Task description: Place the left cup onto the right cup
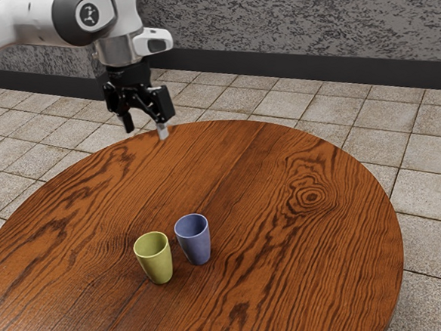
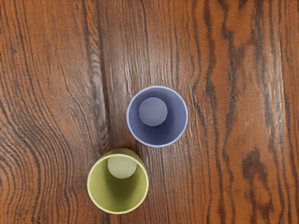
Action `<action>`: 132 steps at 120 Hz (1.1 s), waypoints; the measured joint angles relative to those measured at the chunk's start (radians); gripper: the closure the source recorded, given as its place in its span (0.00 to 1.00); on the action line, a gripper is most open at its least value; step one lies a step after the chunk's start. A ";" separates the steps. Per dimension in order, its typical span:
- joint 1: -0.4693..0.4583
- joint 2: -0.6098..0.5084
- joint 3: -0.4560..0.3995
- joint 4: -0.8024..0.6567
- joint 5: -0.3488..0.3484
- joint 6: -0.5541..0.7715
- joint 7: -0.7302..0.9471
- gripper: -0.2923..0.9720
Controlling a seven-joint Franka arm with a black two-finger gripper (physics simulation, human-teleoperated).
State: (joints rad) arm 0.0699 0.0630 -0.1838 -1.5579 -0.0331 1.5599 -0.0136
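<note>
**Item 1. Tiled floor [image 1: 399, 123] and grey wall [image 1: 308, 15].** Recorded across the top and right of the exterior view.

**Item 2. Surface [image 1: 300, 228].** Round, of dark grained wood. It took up the middle and lower part of the exterior view, and both cups were carried on it.

**Item 3. Arm [image 1: 36, 23].** White. Entered at the upper left of the frame.

**Item 4. Claw [image 1: 145, 127].** Black. Held in the upper left of the frame, near the far rim of the surface and well apart from both cups. Its fingers were seen spread apart, with nothing between them.

**Item 5. Green cup [image 1: 153, 257].** Upright, mouth up, at lower centre-left of the frame. It was taken to be the task's left cup and stood ungrasped on the surface.

**Item 6. Blue cup [image 1: 193, 238].** Upright, just beside the green cup toward the exterior view's right. A narrow gap was noted between the two in the wrist view, and both were seen empty inside.

**Step in hand.** Judged to be the approach, as nothing had been picked up yet.

**Next move.** The claw would need to be lowered over the green cup. Its fingers should be set so that neither strikes the blue neighbour. The green cup would then be lifted clear and set onto the blue cup.
</note>
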 joint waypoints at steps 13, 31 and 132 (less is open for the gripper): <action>0.004 -0.003 0.000 -0.003 0.000 0.003 0.000 0.23; 0.006 -0.007 0.000 -0.018 -0.003 0.011 0.001 0.23; 0.026 -0.083 0.001 -0.379 -0.040 0.222 -0.006 0.23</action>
State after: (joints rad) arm 0.0959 -0.0196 -0.1826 -1.9369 -0.0733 1.7821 -0.0197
